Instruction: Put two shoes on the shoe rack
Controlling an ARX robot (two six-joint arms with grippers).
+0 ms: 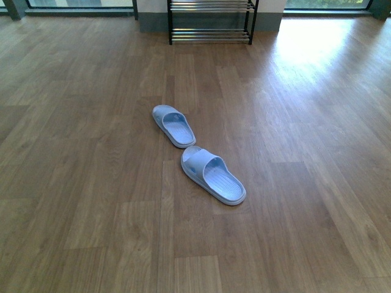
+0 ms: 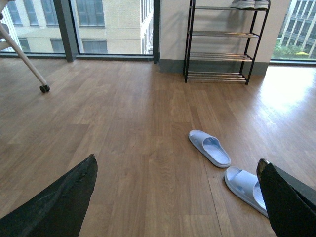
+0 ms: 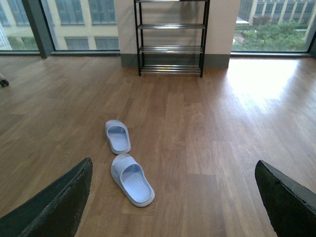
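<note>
Well in front of the shoe rack [image 1: 210, 35], we find the nearer slipper [image 1: 174, 126] and farther slipper [image 1: 214, 175] unplaced on the floor [image 1: 73, 183], left gripper [image 2: 177, 160] and right gripper [image 3: 174, 163] spread apart, empty.

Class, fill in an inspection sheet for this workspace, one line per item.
Surface: bare wooden floor.
Job's things: two pale-blue slippers, near slipper and far slipper, lying nearly end to end on the floor; shoe rack at the far end, lower shelves bare; sneakers on its top shelf, cut off by the picture edge.
Clutter: wheeled white leg off to one side.
Grippers: left gripper and right gripper open, holding nothing.
Cables: nothing seen.
Surroundings: tall windows beside the rack.
</note>
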